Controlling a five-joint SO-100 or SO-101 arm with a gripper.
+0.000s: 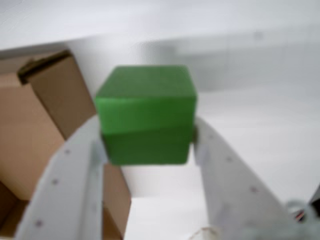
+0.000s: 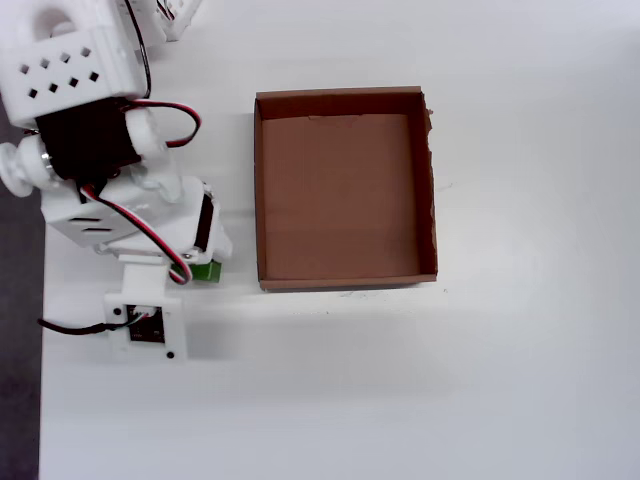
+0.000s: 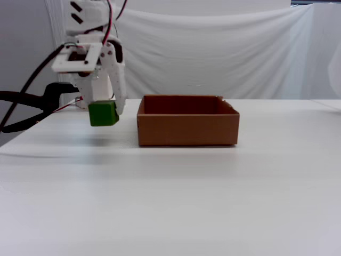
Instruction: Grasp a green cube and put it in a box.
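From overhead the arm hides nearly all of the one green cube (image 2: 208,270); only a sliver shows at the gripper (image 2: 203,268). The wrist view is blurred, yet its two white fingers (image 1: 75,175) clearly clamp the cube's sides. In the fixed view the cube hangs above the table (image 3: 170,202), clear of it. The one box (image 3: 187,128) sits just beside the gripper, partly cut off in the wrist view.

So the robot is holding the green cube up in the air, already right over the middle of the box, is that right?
Not quite. The gripper does hold the green cube clear of the table, but it is not over the box yet. The overhead view shows the cube beside the box's left wall, outside it, and the fixed view agrees.
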